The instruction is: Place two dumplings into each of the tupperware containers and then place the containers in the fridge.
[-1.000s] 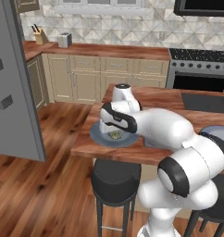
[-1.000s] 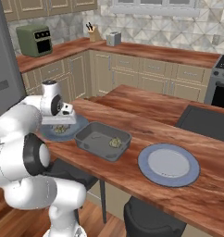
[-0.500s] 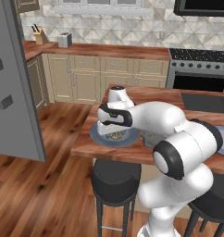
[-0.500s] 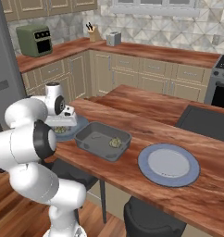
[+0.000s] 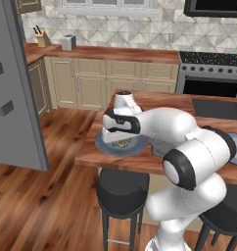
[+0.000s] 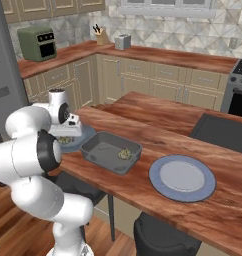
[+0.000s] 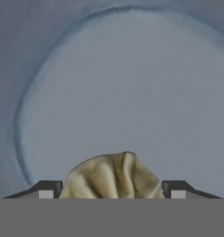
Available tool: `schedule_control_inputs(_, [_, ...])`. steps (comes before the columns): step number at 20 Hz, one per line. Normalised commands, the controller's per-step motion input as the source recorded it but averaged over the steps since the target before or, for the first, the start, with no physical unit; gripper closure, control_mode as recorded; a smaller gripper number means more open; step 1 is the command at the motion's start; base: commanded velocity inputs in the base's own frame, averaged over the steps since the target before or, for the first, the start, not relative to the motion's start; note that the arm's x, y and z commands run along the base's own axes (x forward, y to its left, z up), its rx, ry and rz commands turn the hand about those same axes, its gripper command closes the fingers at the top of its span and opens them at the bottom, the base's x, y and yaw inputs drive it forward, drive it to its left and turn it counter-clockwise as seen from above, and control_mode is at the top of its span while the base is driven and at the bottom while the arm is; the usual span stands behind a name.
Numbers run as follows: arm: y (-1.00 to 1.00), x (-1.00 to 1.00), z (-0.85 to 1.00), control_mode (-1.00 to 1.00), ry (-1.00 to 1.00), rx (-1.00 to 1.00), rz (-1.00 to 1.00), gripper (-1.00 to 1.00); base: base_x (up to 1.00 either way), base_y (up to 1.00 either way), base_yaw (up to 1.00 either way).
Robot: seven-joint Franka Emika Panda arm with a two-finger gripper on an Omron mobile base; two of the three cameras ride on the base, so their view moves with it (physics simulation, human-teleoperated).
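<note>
Smooth round plate (image 7: pixel 132 83), pleated dumpling (image 7: pixel 111 178)

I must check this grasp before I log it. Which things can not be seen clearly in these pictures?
- Gripper: hand view, the bottom edge cuts its fingertips, so contact with the dumpling is unclear.
- Plate: left base view, the hand covers its back part; the dumpling count is hidden.
- Tupperware container: right base view, the lump inside is too small to identify.
</note>
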Motion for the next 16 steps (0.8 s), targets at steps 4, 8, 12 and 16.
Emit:
schedule_control_inputs(4, [-0.48,-0.61,0.63,-1.0,-0.08,0.19,-0.09,1.0,0.0,0.0,0.0])
schedule_control_inputs(8, [-0.63,-0.64,0.99,-1.0,-0.06,0.21,-0.14,1.0,0.0,0.0,0.0])
schedule_control_inputs(12, [-0.6,-0.59,1.0,-1.0,-0.03,0.06,-0.21,1.0,0.0,0.0,0.0])
schedule_control_inputs(16, [-0.81,-0.54,0.69,-1.0,-0.02,0.0,-0.25,1.0,0.0,0.0,0.0])
